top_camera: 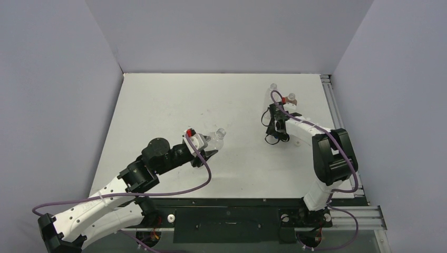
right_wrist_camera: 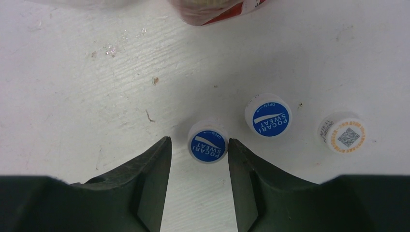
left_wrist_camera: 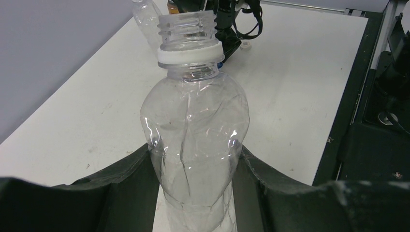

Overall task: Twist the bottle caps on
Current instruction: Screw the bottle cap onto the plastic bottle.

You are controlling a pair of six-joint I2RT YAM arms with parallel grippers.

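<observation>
The table (top_camera: 158,116) is white and matte, scuffed with fine scratches, dark specks and a few glinting flecks. Toward its far right side three caps lie flat, tops up. A blue cap (right_wrist_camera: 208,142) printed POCARI SWEAT lies nearest. A second blue cap (right_wrist_camera: 268,116) with the same print lies just beside it to the right. A third cap (right_wrist_camera: 342,132), white with an orange ring and a square code, lies a little further right. Beyond them rests an amber bottle (right_wrist_camera: 212,9) with a red band, and beside it a clear bottle (top_camera: 272,88). Whether either stands upright cannot be told.
</observation>
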